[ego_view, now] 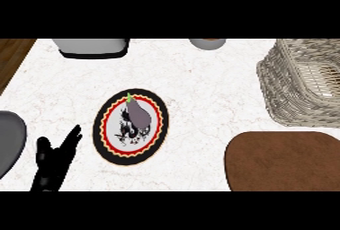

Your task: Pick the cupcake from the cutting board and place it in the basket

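Cupcake: not visible on the cutting board (285, 161). The part of the board in view is bare, and its lower edge is cut off. A small brown patch (327, 68) shows inside the wicker basket (279, 85) at the right border. It could be the cupcake, can't confirm.

Left hand (53, 161) rests at lower left over the desk (199, 81), fingers straight and spread, thumb apart, holding nothing. Right hand is out of view, state unknown.

Risks:
- If the right hand has the cupcake off-frame, placement can't be checked from here.
- The eggplant (138, 114) on the patterned plate (101, 128) is the only food in plain view, so a wrong-object grab looks like the likeliest failure.

Basket is clipped at the right, far wall hidden. Grey container (90, 47) and cup (207, 43) are cut off at the top.
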Available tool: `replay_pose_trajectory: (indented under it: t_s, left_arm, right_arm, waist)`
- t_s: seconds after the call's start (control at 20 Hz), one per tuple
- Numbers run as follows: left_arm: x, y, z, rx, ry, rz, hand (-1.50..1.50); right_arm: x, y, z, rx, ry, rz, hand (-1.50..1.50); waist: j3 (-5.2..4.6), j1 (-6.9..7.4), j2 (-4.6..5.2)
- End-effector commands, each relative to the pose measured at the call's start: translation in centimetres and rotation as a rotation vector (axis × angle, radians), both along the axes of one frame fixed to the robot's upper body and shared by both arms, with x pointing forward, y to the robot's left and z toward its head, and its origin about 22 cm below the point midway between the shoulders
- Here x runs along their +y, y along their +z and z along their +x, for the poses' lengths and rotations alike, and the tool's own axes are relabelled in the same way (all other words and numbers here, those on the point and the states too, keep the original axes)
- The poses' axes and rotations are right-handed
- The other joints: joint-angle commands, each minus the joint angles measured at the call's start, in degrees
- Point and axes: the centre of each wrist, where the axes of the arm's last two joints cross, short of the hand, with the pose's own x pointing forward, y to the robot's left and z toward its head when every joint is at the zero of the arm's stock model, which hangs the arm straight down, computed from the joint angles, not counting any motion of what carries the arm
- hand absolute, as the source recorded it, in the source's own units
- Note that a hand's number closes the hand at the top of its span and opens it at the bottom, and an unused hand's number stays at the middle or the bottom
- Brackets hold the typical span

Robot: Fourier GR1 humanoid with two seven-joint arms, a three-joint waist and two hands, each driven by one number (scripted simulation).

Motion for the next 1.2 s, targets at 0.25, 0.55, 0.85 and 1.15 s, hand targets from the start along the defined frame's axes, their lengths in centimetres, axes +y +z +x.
replay_pose_trajectory:
  t_s: [0.25, 0.55, 0.85, 1.15]
  left_arm:
    - [-2.0, -0.6, 0.1, 0.054, 0.000, 0.002, 0.00]
    - [-0.3, -1.4, 0.7, 0.057, -0.007, -0.025, 0.00]
    - [-0.5, -0.2, 0.5, 0.066, 0.006, -0.001, 0.00]
    - [0.2, -1.7, -1.3, 0.063, 0.001, -0.021, 0.00]
  right_arm:
    - [-6.9, 3.3, 6.3, 0.053, -0.066, -0.005, 1.50]
    - [-9.1, 1.3, 9.3, 0.073, -0.083, -0.059, 1.50]
    - [-11.2, -2.6, 12.0, 0.077, -0.070, 0.038, 1.50]
    - [-13.6, -6.4, 12.6, 0.087, -0.036, 0.197, 1.50]
  waist:
    - [-0.40, 0.90, 0.66]
    - [-0.43, 0.69, 0.67]
    - [-0.39, 0.77, 0.63]
    - [-0.39, 0.72, 0.57]
